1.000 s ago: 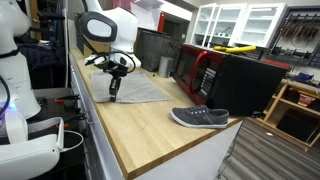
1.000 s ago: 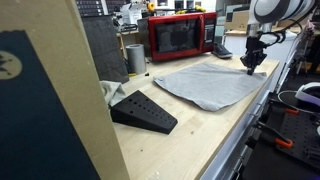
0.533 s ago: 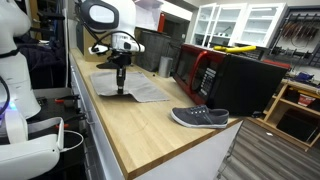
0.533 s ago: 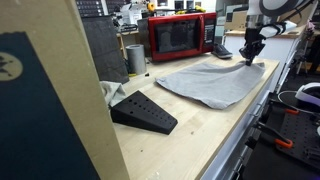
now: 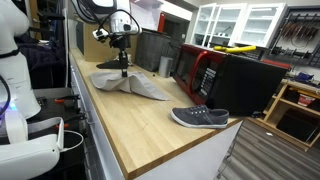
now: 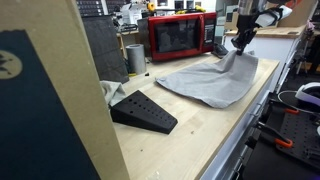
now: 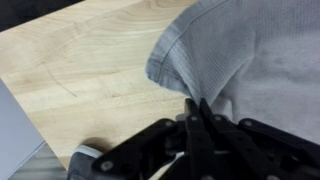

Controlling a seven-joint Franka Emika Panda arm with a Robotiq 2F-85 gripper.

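Grey ribbed cloth, corner pinched by fingers

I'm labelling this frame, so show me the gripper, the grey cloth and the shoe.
gripper [image 7: 196, 104]: wrist view, between its shut fingertips.
grey cloth [image 6: 205, 85]: an exterior view, on the flat middle part.
shoe [image 5: 200, 117]: an exterior view, on the middle of its upper.

Robotics lab: wooden workbench, red microwave, pegboard of tools.
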